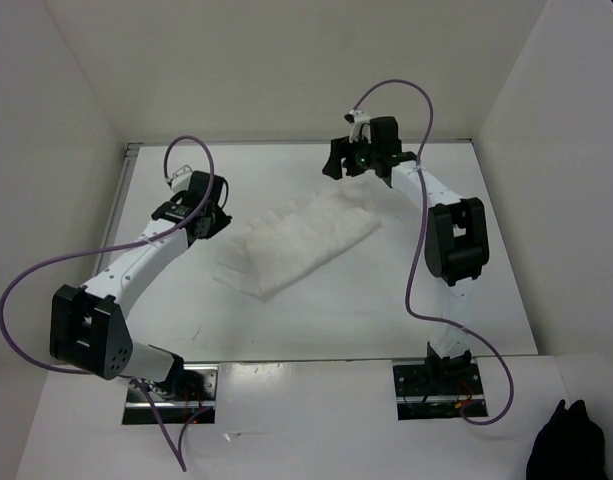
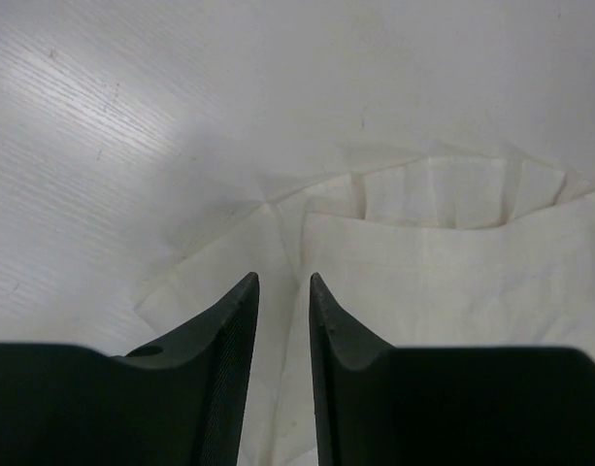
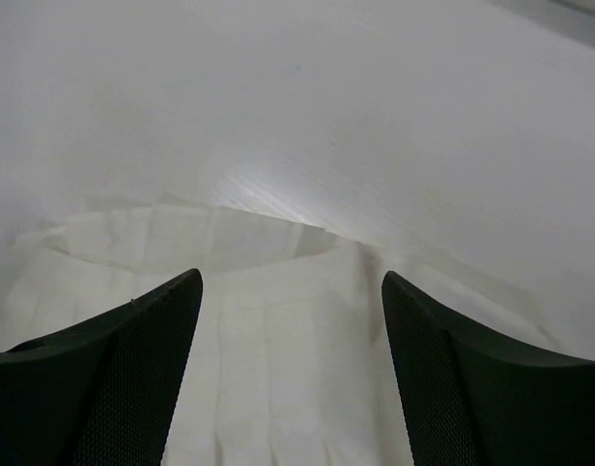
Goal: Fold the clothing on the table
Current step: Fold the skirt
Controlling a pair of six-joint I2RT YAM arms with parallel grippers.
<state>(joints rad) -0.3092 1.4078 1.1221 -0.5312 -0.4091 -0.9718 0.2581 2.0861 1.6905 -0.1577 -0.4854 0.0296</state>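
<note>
Clothing (image 1: 296, 243) lies part-folded mid-tabletop (image 1: 336, 320); neither gripper has hold of it, and the step is judged a regrasp between folds.
The garment is seen as a slanted band running from near left to far right. At its near-left end the left gripper (image 2: 282, 280) is poised over the fabric, jaws parted only narrowly, nothing caught between. At the far-right end the right gripper (image 3: 290, 277) is hung above the edge, jaws spread wide and empty. Next, a fresh edge must be pinched and carried across.
</note>
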